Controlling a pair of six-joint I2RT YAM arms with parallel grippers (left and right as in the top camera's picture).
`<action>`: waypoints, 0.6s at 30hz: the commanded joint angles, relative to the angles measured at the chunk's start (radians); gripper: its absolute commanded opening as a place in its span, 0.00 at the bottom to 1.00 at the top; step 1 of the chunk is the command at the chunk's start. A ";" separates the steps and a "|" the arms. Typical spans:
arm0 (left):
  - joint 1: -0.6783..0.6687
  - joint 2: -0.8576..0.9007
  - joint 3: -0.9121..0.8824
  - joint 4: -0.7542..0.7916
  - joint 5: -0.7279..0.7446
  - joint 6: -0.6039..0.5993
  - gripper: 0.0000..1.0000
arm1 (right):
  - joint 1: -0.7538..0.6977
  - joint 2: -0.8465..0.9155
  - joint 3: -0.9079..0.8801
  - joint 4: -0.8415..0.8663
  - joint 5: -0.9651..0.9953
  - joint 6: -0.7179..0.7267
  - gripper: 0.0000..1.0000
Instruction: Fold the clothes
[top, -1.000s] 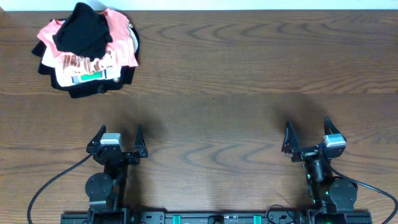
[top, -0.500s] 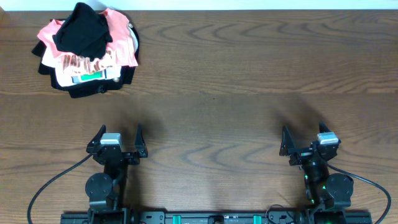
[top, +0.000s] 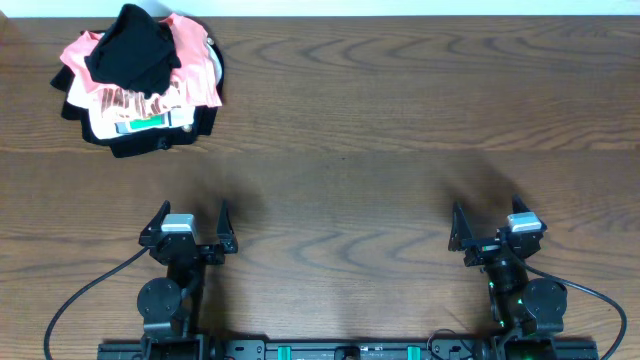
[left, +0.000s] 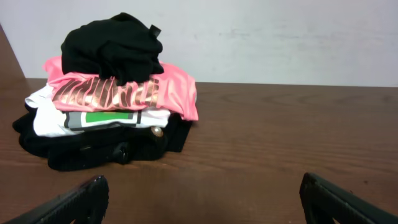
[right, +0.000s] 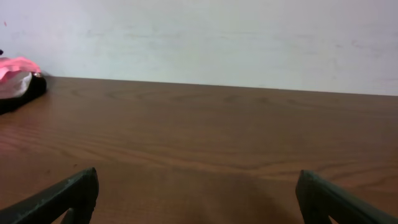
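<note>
A plain black garment lies crumpled on top of a pile of clothes at the table's far left corner. It also shows in the left wrist view, topping the pile. My left gripper is open and empty near the front edge, far from the pile; its fingertips frame the bottom of the left wrist view. My right gripper is open and empty at the front right; in the right wrist view only bare table lies between its fingers.
Under the black garment lie a salmon-pink shirt with dark lettering, a white folded garment with a green mark, and dark fabric at the bottom. The wooden table stretches right. A white wall stands behind.
My right gripper has shifted slightly left and toward the front edge. The left arm and the pile have not moved.
</note>
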 joint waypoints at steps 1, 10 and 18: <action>-0.005 -0.007 -0.016 -0.037 0.010 -0.001 0.98 | 0.009 -0.008 -0.003 -0.005 0.014 -0.019 0.99; -0.005 -0.007 -0.016 -0.037 0.010 -0.001 0.98 | 0.002 -0.007 -0.003 -0.004 0.013 -0.019 0.99; -0.005 -0.007 -0.016 -0.037 0.010 -0.001 0.98 | -0.035 -0.007 -0.003 -0.004 0.014 -0.019 0.99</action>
